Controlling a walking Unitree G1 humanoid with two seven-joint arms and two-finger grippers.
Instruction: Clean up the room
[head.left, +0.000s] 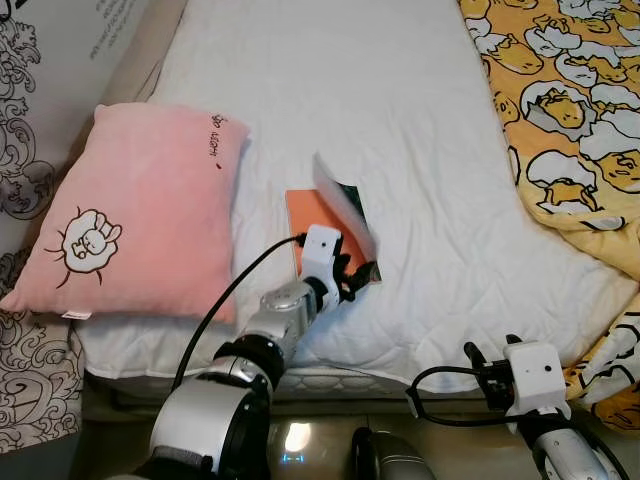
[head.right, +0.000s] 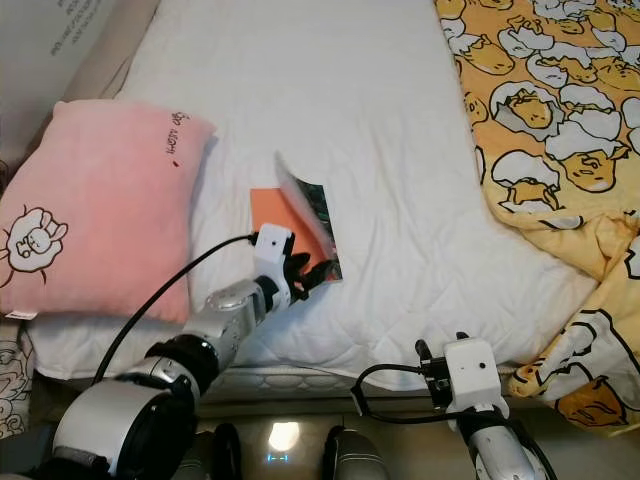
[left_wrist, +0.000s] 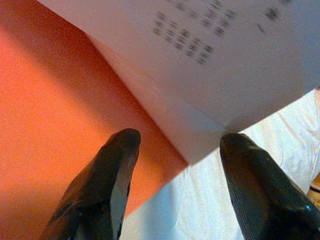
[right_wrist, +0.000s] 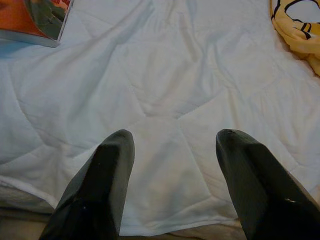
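Observation:
An orange book (head.left: 312, 215) lies on the white bed (head.left: 400, 120), its pages lifted and fanned open above the cover. My left gripper (head.left: 355, 278) is open at the book's near edge, one fingertip (left_wrist: 112, 170) over the orange cover (left_wrist: 50, 125) and the other beside the white printed pages (left_wrist: 210, 65). My right gripper (right_wrist: 175, 145) is open low at the bed's near edge, over bare white quilt, with the book's corner (right_wrist: 35, 20) far off.
A pink pillow (head.left: 140, 210) with a rabbit drawing lies left of the book. A yellow cartoon-print blanket (head.left: 570, 110) covers the bed's right side and hangs over the corner. A patterned sheet (head.left: 25, 150) hangs at far left.

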